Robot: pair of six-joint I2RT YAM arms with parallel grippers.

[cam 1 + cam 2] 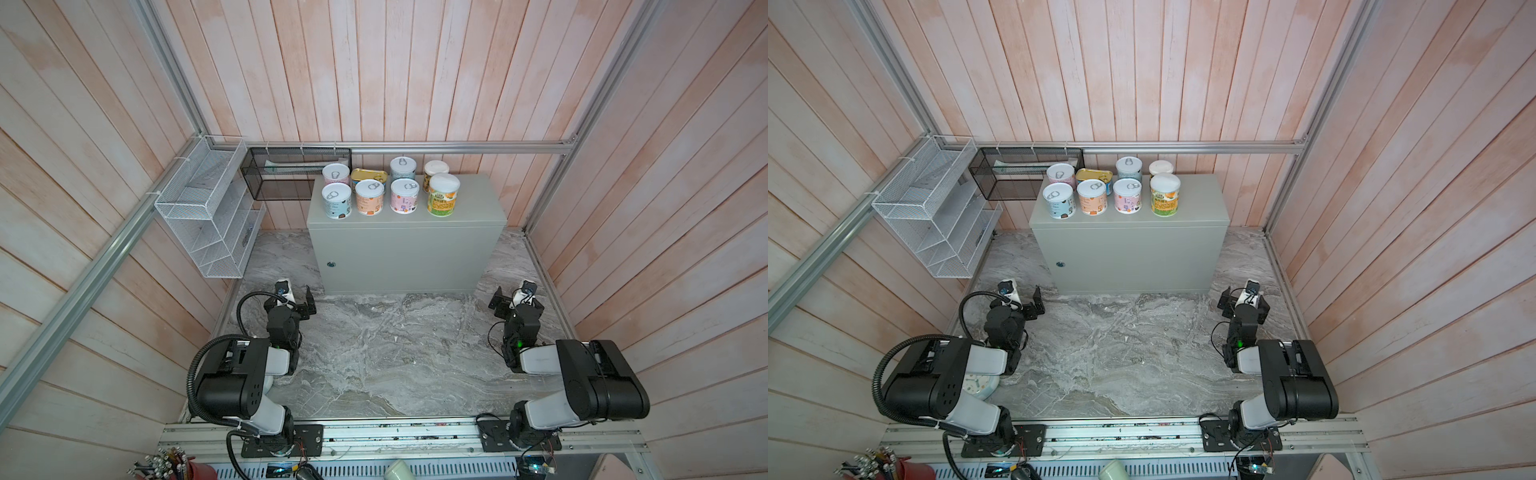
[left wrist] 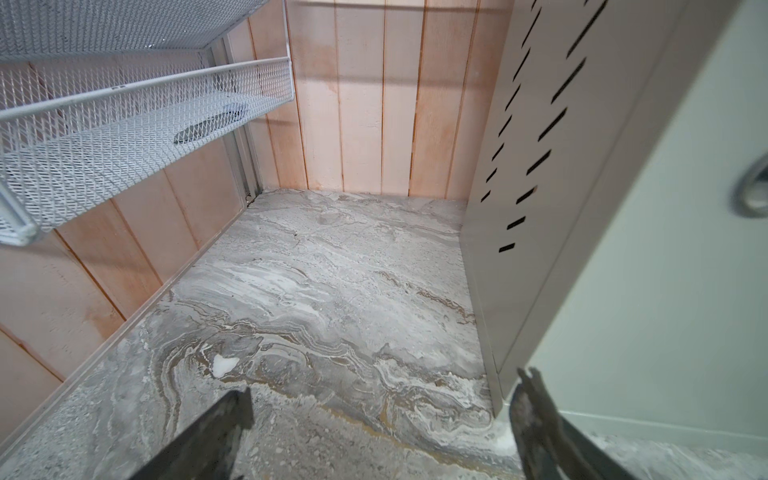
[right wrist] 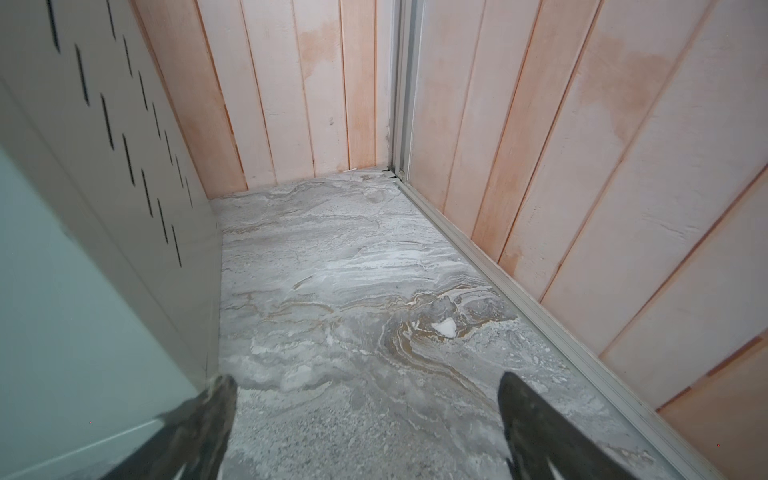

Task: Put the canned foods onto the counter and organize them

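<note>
Showing the scene as I view it from the remote station: all eight canned foods stand on the flat top of the counter [image 1: 478, 199], a pale grey-green metal cabinet set against the back wall with a small round lock [image 1: 331, 264] on its front. They fill its left and middle part in two rows. Front row, left to right in both top views: a teal-labelled can [image 1: 336, 201], a peach-labelled can [image 1: 369, 197], a lilac-labelled can [image 1: 404, 196] and a taller orange-green can [image 1: 444, 194] with a white lid. Back row, same order: a pink-labelled can [image 1: 336, 173], a flat gold tin [image 1: 365, 173], a pale blue can [image 1: 402, 167] and a second orange-green can [image 1: 435, 168], partly hidden by the one in front. Every round can is upright. Neighbours stand just beside one another, and I cannot tell whether any touch. Both arms are folded low over the grey marble-patterned surface [image 1: 374, 353], well apart from the cans. The left pincer [image 1: 297, 297] hovers near the cabinet's front left corner, released: its wrist view shows dark fingertips [image 2: 536, 399] spread wide with only marble between them. The right pincer [image 1: 512, 297] hovers near the front right corner, likewise released and grasping nothing. A white mesh rack [image 1: 208, 208] hangs on the left wall, and a black mesh basket [image 1: 286, 174] hangs just beside the counter's back left corner.
</note>
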